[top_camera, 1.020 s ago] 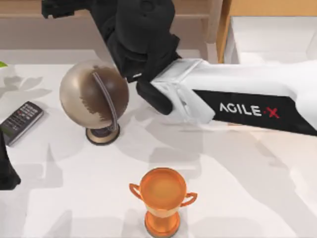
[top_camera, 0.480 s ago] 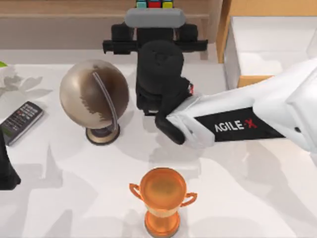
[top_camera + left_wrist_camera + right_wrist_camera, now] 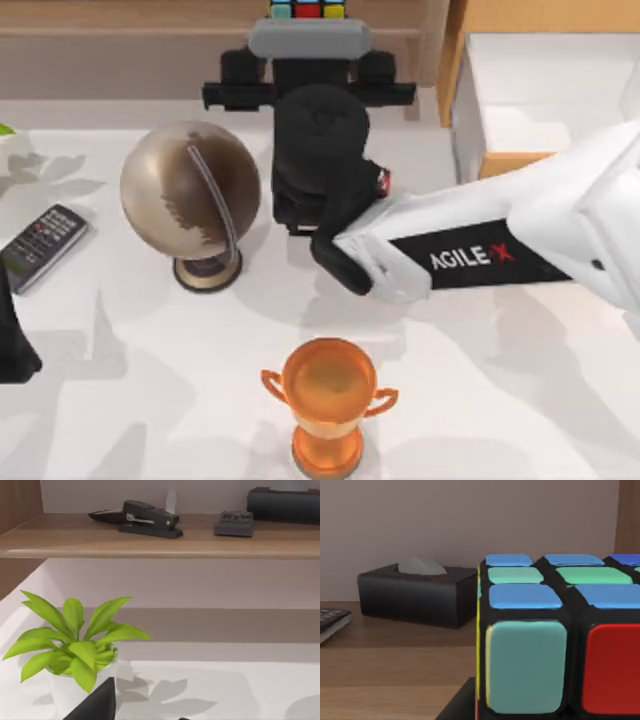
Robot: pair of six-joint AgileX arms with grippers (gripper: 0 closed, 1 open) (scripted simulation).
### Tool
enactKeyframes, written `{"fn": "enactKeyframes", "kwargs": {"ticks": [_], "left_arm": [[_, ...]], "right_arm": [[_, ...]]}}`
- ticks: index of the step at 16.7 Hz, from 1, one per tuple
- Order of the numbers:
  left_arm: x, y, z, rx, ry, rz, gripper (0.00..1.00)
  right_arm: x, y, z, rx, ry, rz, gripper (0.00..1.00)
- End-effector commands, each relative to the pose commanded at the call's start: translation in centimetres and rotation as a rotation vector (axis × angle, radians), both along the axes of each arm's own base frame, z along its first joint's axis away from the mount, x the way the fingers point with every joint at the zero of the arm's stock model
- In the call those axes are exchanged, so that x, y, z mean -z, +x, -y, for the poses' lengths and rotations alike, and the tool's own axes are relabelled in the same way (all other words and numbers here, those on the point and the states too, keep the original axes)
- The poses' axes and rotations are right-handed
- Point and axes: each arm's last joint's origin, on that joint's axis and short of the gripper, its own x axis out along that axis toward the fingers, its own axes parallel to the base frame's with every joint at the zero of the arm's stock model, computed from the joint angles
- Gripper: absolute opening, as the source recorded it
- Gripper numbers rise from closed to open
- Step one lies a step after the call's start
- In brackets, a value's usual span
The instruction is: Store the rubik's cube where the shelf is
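Wooden shelf point(image 3: 150, 15) at the far edge has the rubik's cube point(image 3: 308, 9) held above it, my right gripper point(image 3: 308, 30) looks closed around its flat sides; it seems light, hard and smooth.

The right arm has swung from a diagonal reach to point squarely at the bench's far edge, carrying the rubik's cube point(image 3: 308, 9) onto the shelf point(image 3: 120, 14).

Rubik's cube point(image 3: 560, 640) tiles: blue, green, teal, red, black grid.
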Motion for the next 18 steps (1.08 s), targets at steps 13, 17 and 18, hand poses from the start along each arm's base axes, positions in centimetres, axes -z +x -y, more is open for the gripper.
{"fn": "enactKeyframes", "kwargs": {"ticks": [13, 17, 18], "left_arm": [[0.0, 0.0, 0.0, 0.0, 0.0, 0.0, 1.0], [0.0, 0.0, 0.0, 0.0, 0.0, 0.0, 1.0], [0.0, 0.0, 0.0, 0.0, 0.0, 0.0, 1.0]], "right_arm": [[-0.5, 6.3, -2.8, -0.078, 0.027, -0.033, 0.0], [-0.1, 10.0, 0.1, 0.014, -0.023, -0.021, 0.0], [-0.1, 10.3, 0.5, 0.026, -0.029, -0.018, 0.0]]}}
